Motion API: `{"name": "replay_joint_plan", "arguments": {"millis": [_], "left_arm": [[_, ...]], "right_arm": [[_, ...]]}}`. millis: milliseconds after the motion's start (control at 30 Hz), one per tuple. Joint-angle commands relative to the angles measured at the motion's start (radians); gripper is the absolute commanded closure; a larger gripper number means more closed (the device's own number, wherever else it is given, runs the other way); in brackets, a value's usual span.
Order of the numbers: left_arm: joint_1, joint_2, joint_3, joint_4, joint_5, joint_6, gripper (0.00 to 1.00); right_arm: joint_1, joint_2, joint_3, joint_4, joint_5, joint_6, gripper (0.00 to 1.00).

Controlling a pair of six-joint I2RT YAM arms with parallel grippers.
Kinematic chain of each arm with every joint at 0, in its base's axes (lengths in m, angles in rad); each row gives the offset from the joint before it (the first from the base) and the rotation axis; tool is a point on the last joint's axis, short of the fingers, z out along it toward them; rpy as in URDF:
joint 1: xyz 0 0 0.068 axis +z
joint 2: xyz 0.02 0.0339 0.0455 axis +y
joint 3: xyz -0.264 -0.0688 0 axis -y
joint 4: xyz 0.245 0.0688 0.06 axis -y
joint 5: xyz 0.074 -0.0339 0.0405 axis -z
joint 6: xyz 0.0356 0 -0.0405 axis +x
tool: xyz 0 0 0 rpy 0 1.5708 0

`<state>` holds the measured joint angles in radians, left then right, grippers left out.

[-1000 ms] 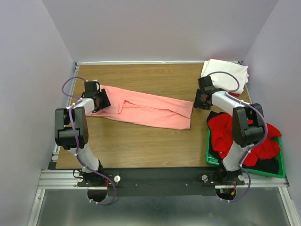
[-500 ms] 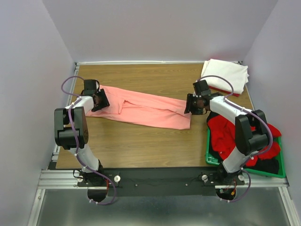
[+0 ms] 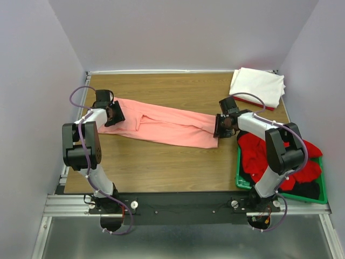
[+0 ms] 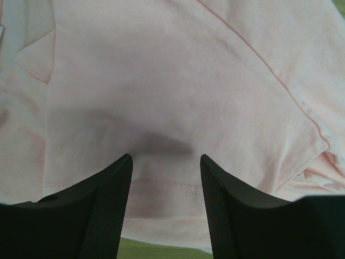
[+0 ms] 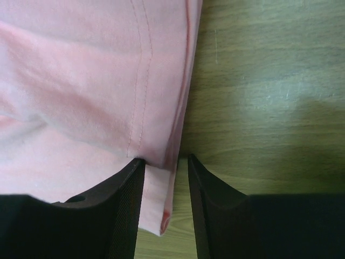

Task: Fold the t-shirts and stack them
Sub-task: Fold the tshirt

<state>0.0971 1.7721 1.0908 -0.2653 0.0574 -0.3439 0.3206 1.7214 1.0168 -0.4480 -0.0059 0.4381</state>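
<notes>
Top external view: the right tool (image 3: 217, 128) has swung left to the right hem of the salmon-pink cloth t-shirt (image 3: 167, 125) on the wooden surface (image 3: 161, 167), narrowly parted astride it; the left tool (image 3: 118, 114) gapes wide over its left end, likely readying a fold.

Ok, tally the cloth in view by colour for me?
Pink shirt: 1, stretched across the table
White pile: 1, folded, far right corner
Red heap: 1, in the crate
Red edge: 1, under the white pile
Dark cloth: 1, in the crate
Total: 5 seen; heaps may hide more
</notes>
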Motion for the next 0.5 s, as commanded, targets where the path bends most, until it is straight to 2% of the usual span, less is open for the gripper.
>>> {"name": "replay_joint_plan", "arguments": {"millis": [0,467], "left_arm": [[0.006,0.013,0.017,-0.008,-0.028,0.005,0.39],[0.006,0.010,-0.008,0.000,-0.022,0.016,0.38]], "right_arm": [[0.003,0.063,0.009,-0.011,0.067,0.001,0.55],[0.003,0.043,0.025,-0.014,0.083,-0.016,0.57]]}}
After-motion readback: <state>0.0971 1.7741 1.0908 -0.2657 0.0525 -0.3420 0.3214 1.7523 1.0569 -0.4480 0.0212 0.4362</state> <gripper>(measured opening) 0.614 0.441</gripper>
